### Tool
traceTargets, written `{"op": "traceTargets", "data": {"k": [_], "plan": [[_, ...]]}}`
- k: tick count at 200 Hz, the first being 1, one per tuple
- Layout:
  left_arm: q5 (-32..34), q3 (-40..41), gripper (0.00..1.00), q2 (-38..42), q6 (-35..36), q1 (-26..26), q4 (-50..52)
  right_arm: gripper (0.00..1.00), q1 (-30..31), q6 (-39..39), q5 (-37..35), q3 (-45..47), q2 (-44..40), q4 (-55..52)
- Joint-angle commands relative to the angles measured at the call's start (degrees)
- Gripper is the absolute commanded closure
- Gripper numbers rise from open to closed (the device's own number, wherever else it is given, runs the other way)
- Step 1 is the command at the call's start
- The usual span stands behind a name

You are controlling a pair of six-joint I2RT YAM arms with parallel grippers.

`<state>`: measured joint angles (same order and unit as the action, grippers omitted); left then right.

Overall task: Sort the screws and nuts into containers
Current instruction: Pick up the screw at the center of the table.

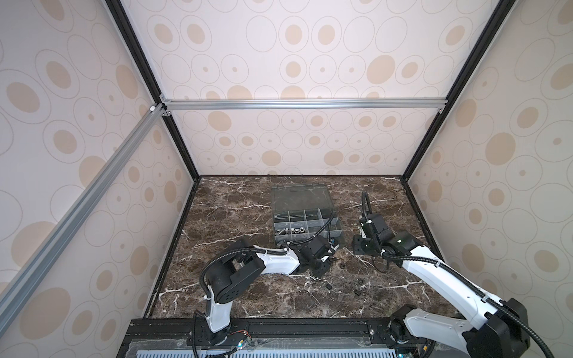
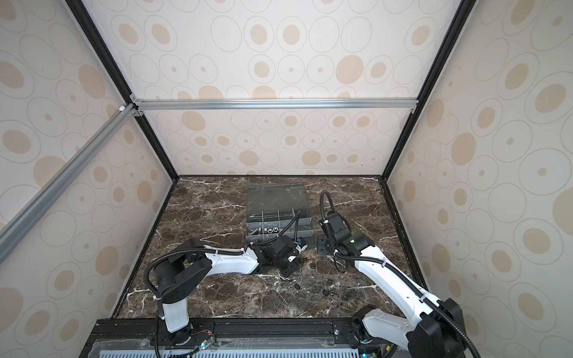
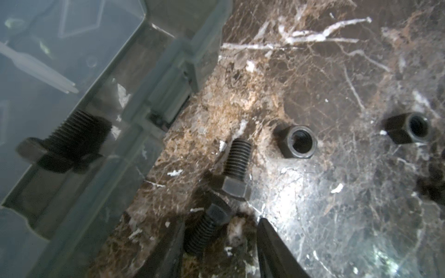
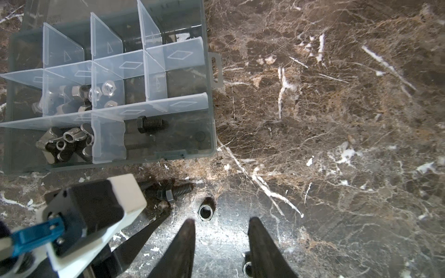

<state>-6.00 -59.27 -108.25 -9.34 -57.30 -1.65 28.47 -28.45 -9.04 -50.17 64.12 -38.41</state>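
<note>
The organiser box (image 1: 338,230) lies open mid-table, its containers (image 4: 154,79) split by pale dividers. They hold silver screws (image 4: 60,101), silver nuts (image 4: 107,87), winged nuts (image 4: 65,142) and one black screw (image 4: 149,124). My left gripper (image 3: 220,231) is open and low by the box's front corner. A black screw (image 3: 207,228) lies between its fingers, against one of them and clear of the other. A second black screw (image 3: 237,168) lies just ahead. My right gripper (image 4: 222,225) is open and holds nothing. A black nut (image 4: 205,211) lies just past its tips.
More black nuts (image 3: 297,142) (image 3: 409,127) lie on the marble beside the box. Another nut (image 4: 246,267) shows partly beside a right finger. The left wrist's white camera block (image 4: 101,211) is close to the right gripper. Loose black pieces (image 1: 359,281) dot the table nearer the front.
</note>
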Motion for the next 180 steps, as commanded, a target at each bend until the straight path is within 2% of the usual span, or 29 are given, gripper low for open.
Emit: {"op": "traceTargets", "data": {"k": [1,68,180], "plan": [[0.90,-1.29,0.52,-1.49,2.26,-0.53,1.57,0.60,-0.37,-0.82,-1.37,0.84,-1.01,-1.55],[1.66,-2.28,0.55,-2.84,4.81,-0.56,2.70,0.60,-0.44,-0.72,-1.25,0.40,-0.71,-1.89],[-1.12,2.31,0.82,-0.72,6.08,-0.54,1.66,0.60,-0.58,-0.68,-1.66,0.90,-1.28,-2.04]]}}
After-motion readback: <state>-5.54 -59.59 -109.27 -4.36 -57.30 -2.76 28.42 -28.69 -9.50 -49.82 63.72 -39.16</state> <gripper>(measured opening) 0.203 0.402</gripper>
